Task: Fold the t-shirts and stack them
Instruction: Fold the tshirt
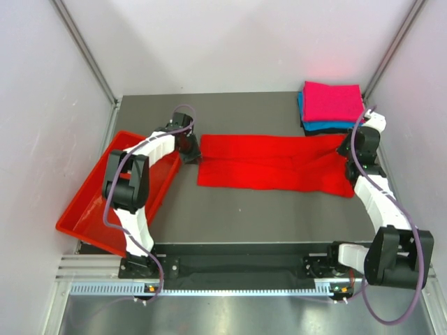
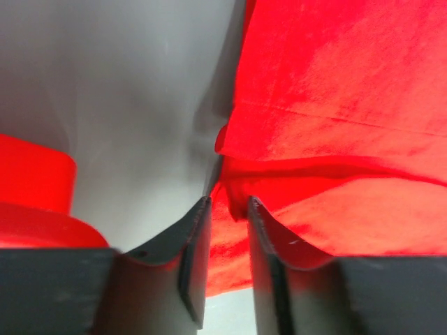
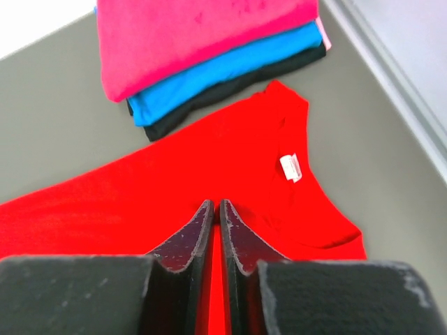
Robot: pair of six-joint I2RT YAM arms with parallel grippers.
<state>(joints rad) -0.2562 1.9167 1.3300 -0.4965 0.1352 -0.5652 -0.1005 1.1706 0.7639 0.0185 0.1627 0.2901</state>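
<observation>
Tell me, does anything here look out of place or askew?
The red tray sits at an angle and seems to overhang the left edge of the table. The pink t-shirt lies offset on the teal t-shirt.

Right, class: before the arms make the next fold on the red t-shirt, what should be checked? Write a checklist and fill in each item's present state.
1. The red t-shirt lies spread in a long band on the table: ok.
2. The left gripper has its jaws apart at the shirt's left end: ok.
3. The right gripper is free of the cloth at the collar end: cannot tell; its jaws are nearly together.
4. The stack is tidy, pink t-shirt over teal t-shirt over black t-shirt: ok.
5. The red tray sits off the shirt: ok.
</observation>
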